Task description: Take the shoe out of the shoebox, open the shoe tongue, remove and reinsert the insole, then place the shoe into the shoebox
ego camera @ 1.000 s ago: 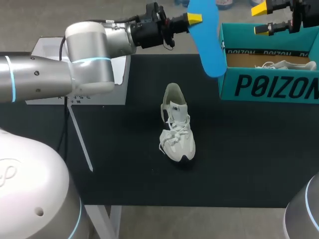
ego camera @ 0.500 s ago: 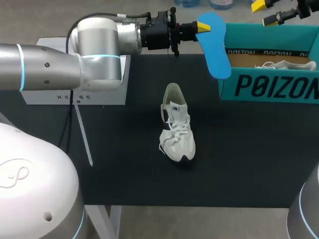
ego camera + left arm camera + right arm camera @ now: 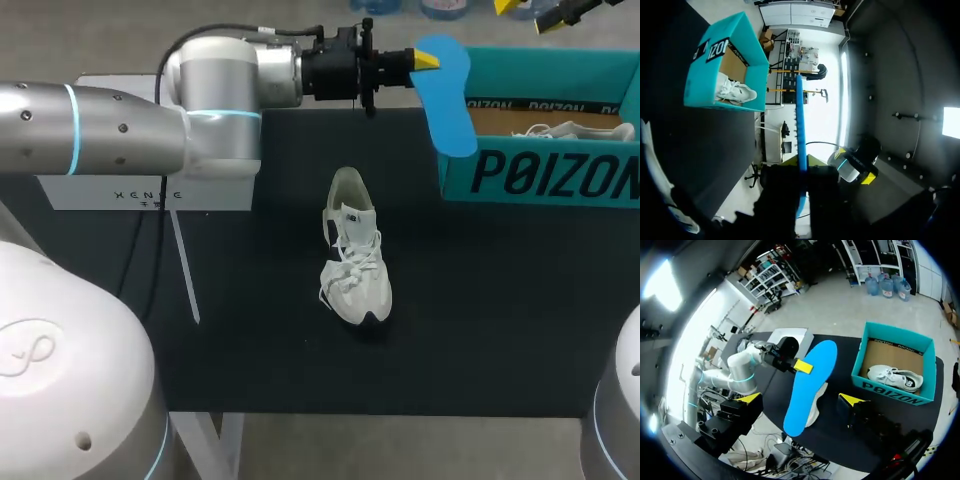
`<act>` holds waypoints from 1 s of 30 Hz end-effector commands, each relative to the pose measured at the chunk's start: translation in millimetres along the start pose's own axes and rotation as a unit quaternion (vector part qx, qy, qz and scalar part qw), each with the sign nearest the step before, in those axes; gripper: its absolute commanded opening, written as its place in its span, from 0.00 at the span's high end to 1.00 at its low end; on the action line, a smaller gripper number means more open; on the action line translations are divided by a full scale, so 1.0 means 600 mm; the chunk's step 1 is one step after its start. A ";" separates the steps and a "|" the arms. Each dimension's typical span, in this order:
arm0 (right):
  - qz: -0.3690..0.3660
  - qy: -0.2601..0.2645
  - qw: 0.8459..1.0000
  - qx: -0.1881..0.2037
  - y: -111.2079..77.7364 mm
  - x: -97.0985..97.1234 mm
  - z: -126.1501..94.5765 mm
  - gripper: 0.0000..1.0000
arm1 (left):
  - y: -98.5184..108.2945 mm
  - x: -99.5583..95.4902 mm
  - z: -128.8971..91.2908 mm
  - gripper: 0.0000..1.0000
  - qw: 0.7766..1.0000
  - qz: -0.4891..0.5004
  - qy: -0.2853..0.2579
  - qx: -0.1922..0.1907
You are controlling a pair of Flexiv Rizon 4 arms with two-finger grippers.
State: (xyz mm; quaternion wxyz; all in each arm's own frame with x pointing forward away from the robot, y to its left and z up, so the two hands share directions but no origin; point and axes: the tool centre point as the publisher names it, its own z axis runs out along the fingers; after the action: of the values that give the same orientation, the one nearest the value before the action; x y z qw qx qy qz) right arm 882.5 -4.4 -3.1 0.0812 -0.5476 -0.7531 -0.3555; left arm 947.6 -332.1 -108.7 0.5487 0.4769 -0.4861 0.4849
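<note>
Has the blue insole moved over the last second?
Yes. The insole has shifted right toward the shoebox, carried by the left gripper.

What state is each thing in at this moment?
shoe: upright on the table, outside the shoebox.
shoebox: open, on the table.
second shoe: lying in the shoebox.
insole: out of the shoe, held in the air.
left gripper: shut on insole.
right gripper: open, empty.

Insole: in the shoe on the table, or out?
Out. The left hand holds the blue insole in the air by the shoebox, apart from the white shoe lying on the table.
</note>
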 end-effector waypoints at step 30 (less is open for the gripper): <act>0.164 -0.321 0.906 0.223 -0.019 0.042 0.074 0.00 | 0.002 -0.009 0.034 1.00 1.000 -0.014 -0.024 -0.007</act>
State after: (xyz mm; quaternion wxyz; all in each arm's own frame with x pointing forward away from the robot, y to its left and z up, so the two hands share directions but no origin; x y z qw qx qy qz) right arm 868.2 36.4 -26.4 0.0070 -0.7149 -0.6991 -0.0119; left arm 945.7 -353.2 -110.1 0.5454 0.4936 -0.4961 0.4612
